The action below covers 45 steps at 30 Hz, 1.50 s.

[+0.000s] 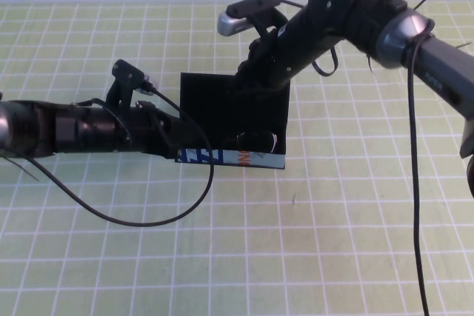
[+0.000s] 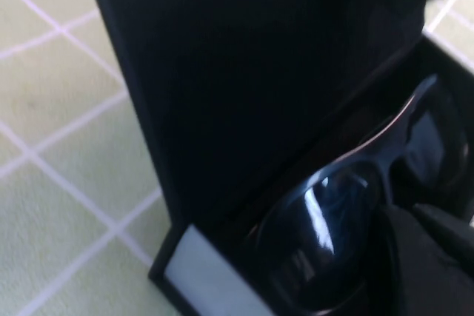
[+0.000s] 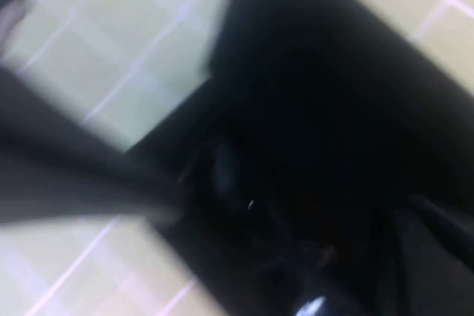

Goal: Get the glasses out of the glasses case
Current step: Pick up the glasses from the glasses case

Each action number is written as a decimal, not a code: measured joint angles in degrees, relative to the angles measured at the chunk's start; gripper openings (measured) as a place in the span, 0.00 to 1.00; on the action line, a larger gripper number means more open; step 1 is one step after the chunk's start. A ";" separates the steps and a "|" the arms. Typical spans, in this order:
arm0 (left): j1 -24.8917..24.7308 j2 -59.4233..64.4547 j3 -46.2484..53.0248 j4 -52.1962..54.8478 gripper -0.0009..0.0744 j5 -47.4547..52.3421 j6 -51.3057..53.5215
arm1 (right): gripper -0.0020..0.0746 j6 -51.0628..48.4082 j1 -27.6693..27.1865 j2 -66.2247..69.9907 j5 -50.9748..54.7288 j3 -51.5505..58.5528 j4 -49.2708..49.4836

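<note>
Black thick-rimmed dark-lensed glasses [image 2: 348, 220] lie inside the open light-blue-fronted rectangular glasses case [image 1: 233, 158], whose flap could drop if the closed right gripper [image 1: 248, 79] at twelve o'clock slips; left gripper [image 1: 172, 140] at nine o'clock, closed on nothing.

— What do the two arms look like in the high view?

— The left arm [image 1: 81, 129] at left-centre is matte black with a silver-grey joint at the frame's edge; a thin black cable [image 1: 148, 212] loops beneath it.

— And the right arm [image 1: 348, 20]?

— Upper right: black links, a grey metallic joint collar, a grey shell, a silver-grey wrist camera [image 1: 248, 14], and a black cable hanging down.
</note>
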 joint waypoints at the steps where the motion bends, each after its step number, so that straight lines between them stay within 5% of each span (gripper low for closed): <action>1: 0.00 -0.36 0.00 0.00 0.01 0.00 -0.43 | 0.01 -1.28 0.00 -0.11 2.54 -1.28 0.49; 10: 0.00 -0.85 0.00 0.34 0.01 -0.12 -2.41 | 0.05 -18.84 2.56 -0.11 14.19 -3.94 -1.06; 17: 0.00 -0.85 0.00 0.39 0.01 -1.86 -3.39 | 0.33 -21.32 6.41 -0.23 14.53 -3.62 -6.95; 20: 0.00 -0.85 0.00 0.78 0.01 -2.00 -4.10 | 0.38 -19.10 6.41 -1.94 14.53 0.12 -8.49; 26: 0.00 -0.85 0.00 1.79 0.01 -2.00 -5.33 | 0.39 -21.86 6.41 -8.69 14.49 8.71 -9.08; 45: 0.00 -0.85 0.00 1.73 0.01 -2.45 -5.37 | 0.40 -36.84 6.41 -4.89 0.11 8.98 -9.23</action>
